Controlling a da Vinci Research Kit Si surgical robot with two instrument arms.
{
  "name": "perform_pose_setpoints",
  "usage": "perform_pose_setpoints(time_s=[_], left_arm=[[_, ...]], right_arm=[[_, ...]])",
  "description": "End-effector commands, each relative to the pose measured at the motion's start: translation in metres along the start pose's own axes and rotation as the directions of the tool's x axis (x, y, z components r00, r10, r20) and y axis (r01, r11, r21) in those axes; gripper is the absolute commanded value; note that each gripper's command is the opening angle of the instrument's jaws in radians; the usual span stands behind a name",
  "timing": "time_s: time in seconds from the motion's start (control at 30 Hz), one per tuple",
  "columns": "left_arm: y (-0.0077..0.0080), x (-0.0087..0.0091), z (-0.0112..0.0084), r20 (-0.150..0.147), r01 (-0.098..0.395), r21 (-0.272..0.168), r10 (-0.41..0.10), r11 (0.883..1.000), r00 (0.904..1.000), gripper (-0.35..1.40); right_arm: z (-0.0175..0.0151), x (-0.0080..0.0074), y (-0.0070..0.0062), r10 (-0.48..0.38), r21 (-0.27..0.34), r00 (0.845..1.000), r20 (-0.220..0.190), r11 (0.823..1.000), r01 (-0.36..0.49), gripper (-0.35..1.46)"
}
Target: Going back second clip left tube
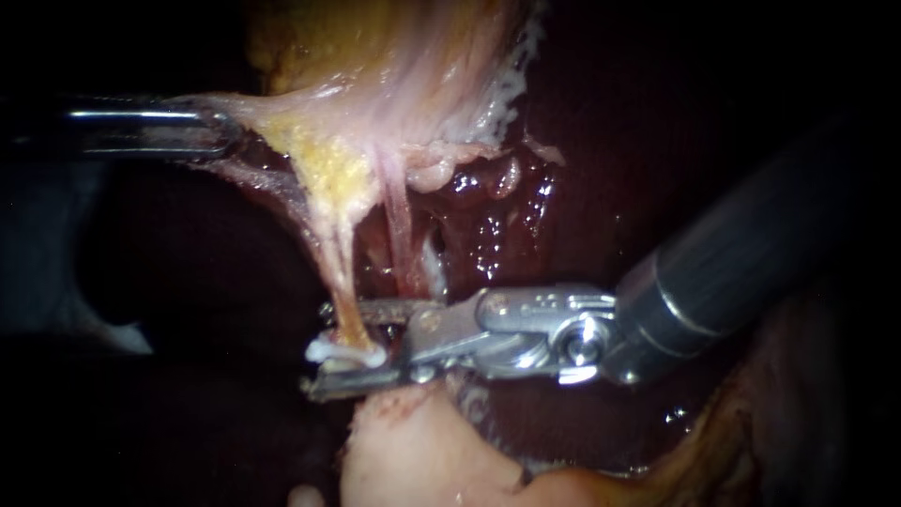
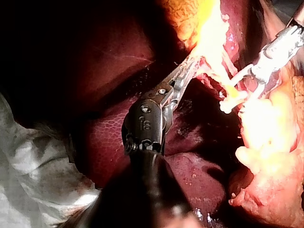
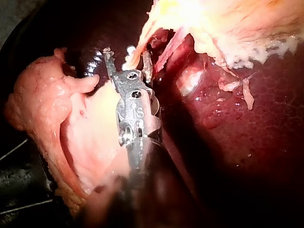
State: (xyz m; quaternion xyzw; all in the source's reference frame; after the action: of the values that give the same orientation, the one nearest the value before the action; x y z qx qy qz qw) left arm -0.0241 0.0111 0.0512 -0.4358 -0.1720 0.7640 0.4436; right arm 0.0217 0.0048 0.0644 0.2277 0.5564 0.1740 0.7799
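While my right instrument (image 1: pixel 319 348) has its jaws wide, one on each side of the left tube (image 1: pixel 341 282), a white clip (image 1: pixel 352 355) sits on that tube between them. The tube looks thin, soft and slick and would probably tear if snagged, so only a clip should bear on it. Beyond the jaws, my left instrument (image 1: pixel 221 131) clamps the gallbladder (image 1: pixel 394 56), pulling it taut.

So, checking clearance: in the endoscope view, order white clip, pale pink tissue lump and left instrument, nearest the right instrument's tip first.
1. White clip, at the right instrument's tip.
2. Pale pink tissue lump, just below.
3. Left instrument, far upper left.
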Motion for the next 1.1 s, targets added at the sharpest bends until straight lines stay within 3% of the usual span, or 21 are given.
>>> perform_pose_setpoints(time_s=[0.03,0.27,0.6,0.83,1.1], left_arm=[[0.0,0.0,0.0,0.0,0.0,0.0,0.0,1.0,1.0,-0.35],[0.0,-0.0001,0.0001,0.0,-0.001,-0.002,0.001,1.0,1.0,-0.35],[0.0,-0.0003,0.0003,0.0,-0.002,-0.004,0.002,1.0,1.0,-0.35],[0.0,-0.0003,0.0004,0.001,-0.002,-0.006,0.002,1.0,1.0,-0.35],[0.0003,-0.0007,0.0014,0.0,-0.003,-0.008,0.003,1.0,1.0,-0.35]], right_arm=[[-0.0006,0.0001,-0.0001,-0.021,0.003,1.0,0.001,1.0,0.021,0.5],[-0.0074,0.0007,0.0002,-0.152,-0.016,0.988,0.011,0.988,0.152,0.5],[-0.0164,0.0003,0.0007,-0.222,-0.005,0.975,0.017,0.975,0.222,0.5],[-0.0198,0.0012,0.0016,-0.238,-0.019,0.971,0.025,0.971,0.239,0.5],[-0.0208,0.0014,0.0019,-0.238,-0.049,0.97,0.038,0.97,0.24,0.5]])
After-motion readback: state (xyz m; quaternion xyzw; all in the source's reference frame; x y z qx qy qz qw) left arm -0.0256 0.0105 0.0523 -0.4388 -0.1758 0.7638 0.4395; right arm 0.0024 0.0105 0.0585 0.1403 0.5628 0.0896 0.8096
